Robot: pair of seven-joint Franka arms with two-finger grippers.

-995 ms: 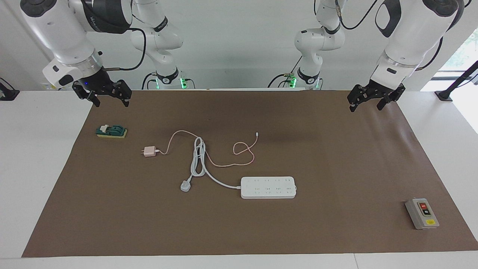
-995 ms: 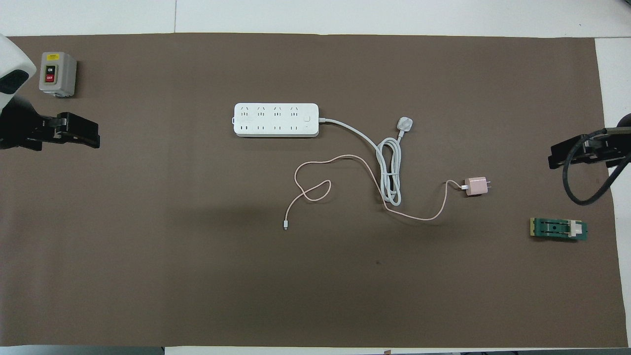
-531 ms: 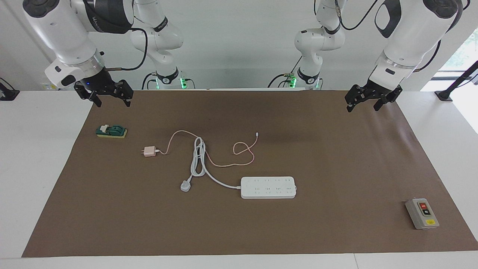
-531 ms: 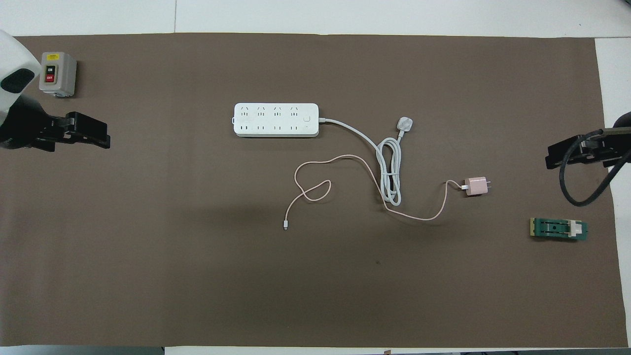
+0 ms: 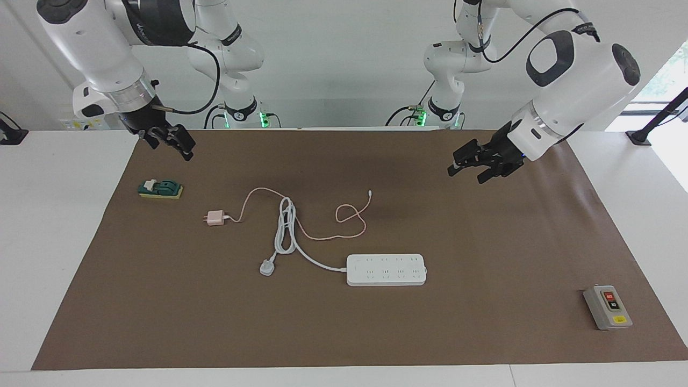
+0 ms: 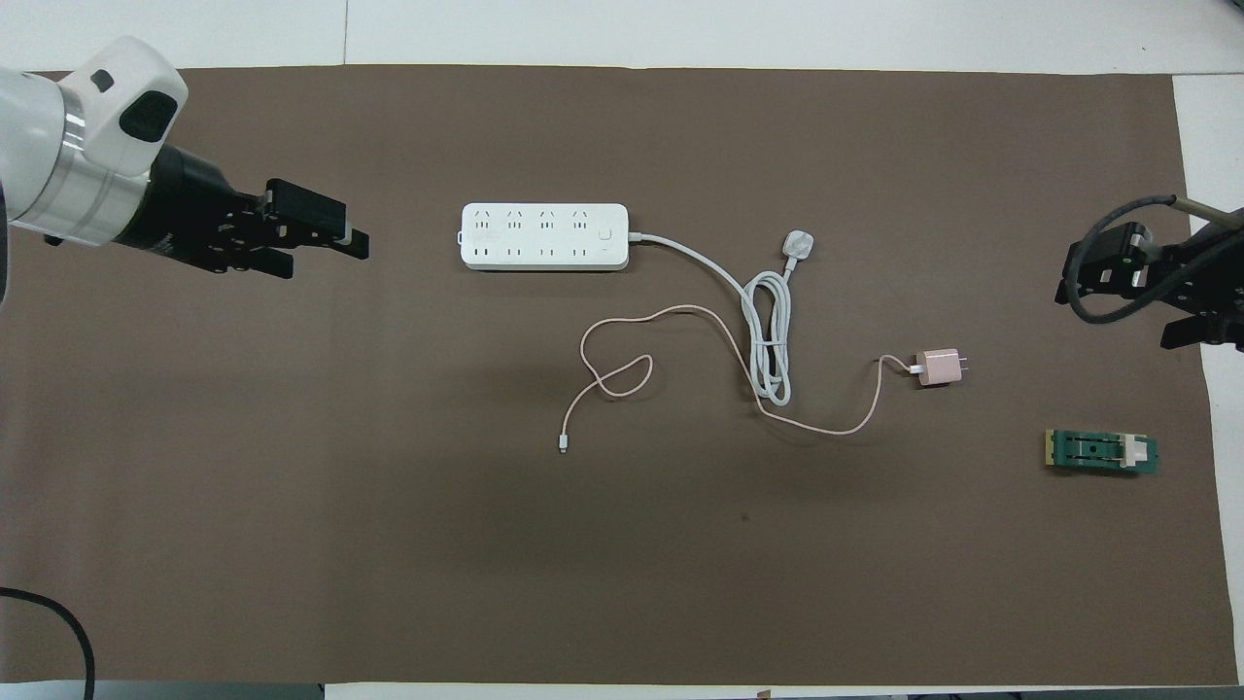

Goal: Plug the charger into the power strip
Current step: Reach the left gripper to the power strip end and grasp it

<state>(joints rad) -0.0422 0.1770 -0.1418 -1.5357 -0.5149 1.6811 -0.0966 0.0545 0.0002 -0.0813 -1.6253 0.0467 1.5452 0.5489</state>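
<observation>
The pale pink charger (image 5: 216, 217) lies on the brown mat, its prongs toward the right arm's end; it also shows in the overhead view (image 6: 939, 368). Its thin pink cable (image 5: 352, 215) loops toward the mat's middle. The white power strip (image 5: 386, 270) lies flat, farther from the robots than the charger, and shows in the overhead view (image 6: 544, 236). My left gripper (image 5: 466, 174) is open and empty, in the air over the mat beside the strip's end (image 6: 326, 255). My right gripper (image 5: 171, 148) is open and empty, over the mat's edge (image 6: 1116, 316).
The strip's thick white cord ends in a white three-pin plug (image 5: 267, 267) between strip and charger. A green and yellow block (image 5: 160, 188) lies under my right gripper's side. A grey switch box (image 5: 607, 307) sits at the left arm's end, hidden in the overhead view.
My left gripper has swung in over the mat toward the power strip and dropped lower. My right gripper has turned and shifted slightly inward. Charger and strip have not moved.
</observation>
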